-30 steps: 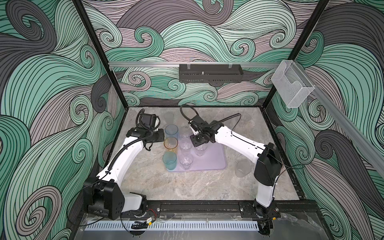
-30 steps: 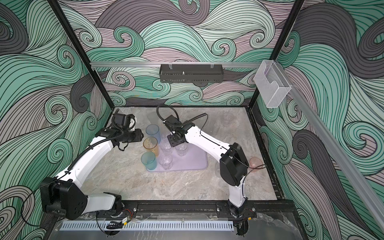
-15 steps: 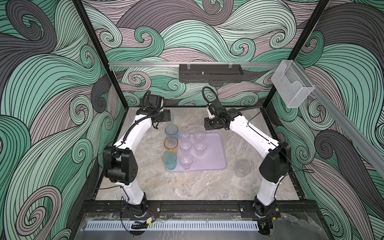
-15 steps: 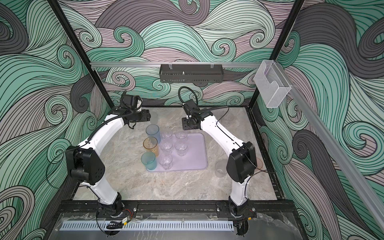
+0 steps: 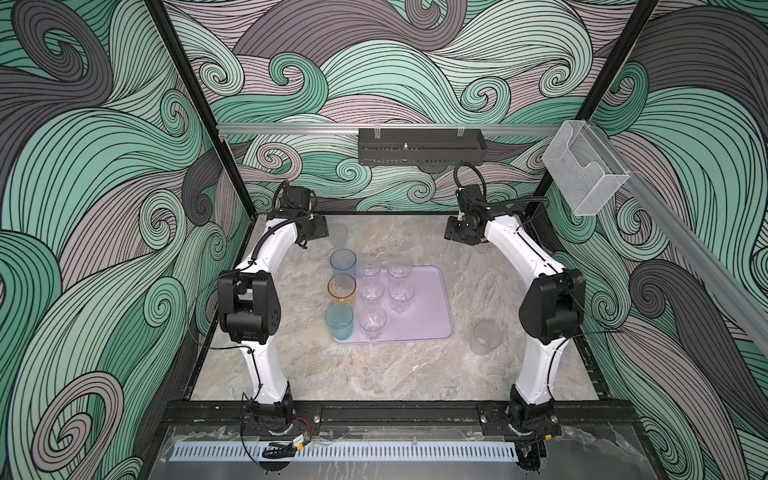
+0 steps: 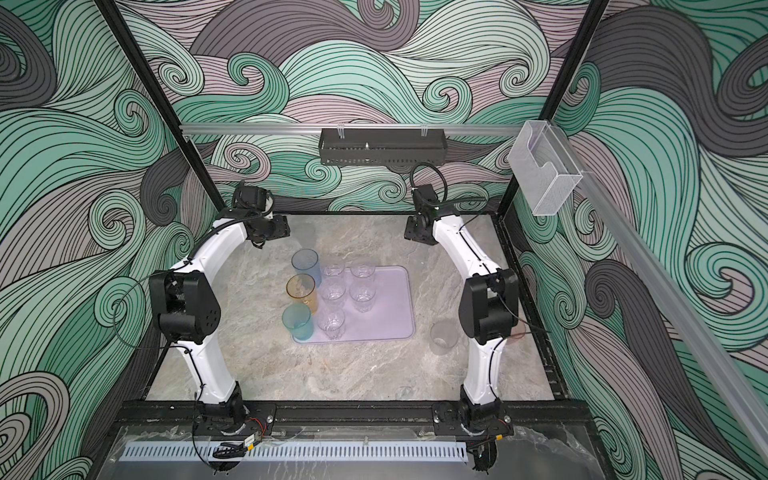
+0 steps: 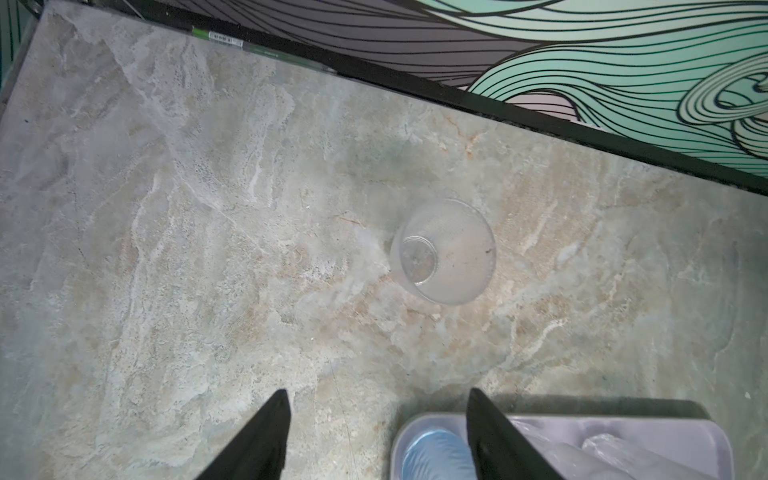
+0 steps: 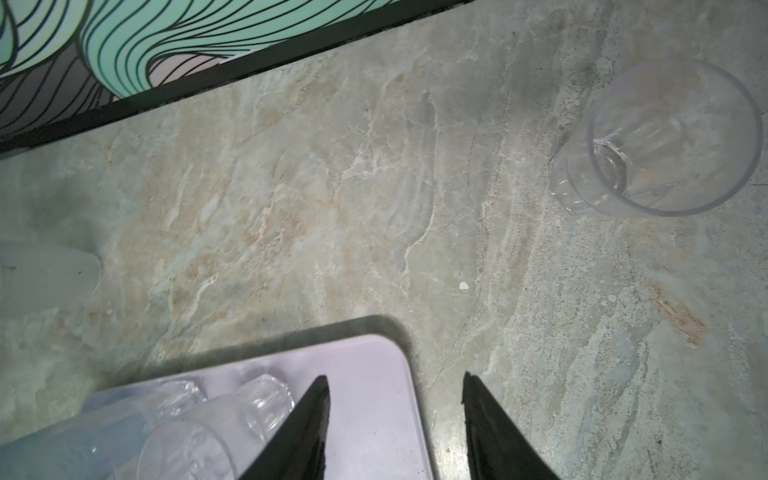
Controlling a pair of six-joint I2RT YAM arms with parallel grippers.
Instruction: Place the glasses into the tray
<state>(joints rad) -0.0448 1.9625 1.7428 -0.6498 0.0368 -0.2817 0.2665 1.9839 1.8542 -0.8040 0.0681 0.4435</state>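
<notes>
Both arms have drawn back off the tray (image 5: 432,307) toward the far wall. The left pincer (image 7: 377,392), which was beside the blue tumbler (image 5: 343,264), now hangs open short of a frosted cup (image 7: 444,251). The right pincer (image 8: 395,376) has left the clear glasses (image 5: 400,269) and swung out to the right, jaws apart and empty.

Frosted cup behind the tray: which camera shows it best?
The left wrist view: the frosted cup is whole, seen from above. In both top views the cup is small and faint; the right wrist view cuts it at the edge.
</notes>
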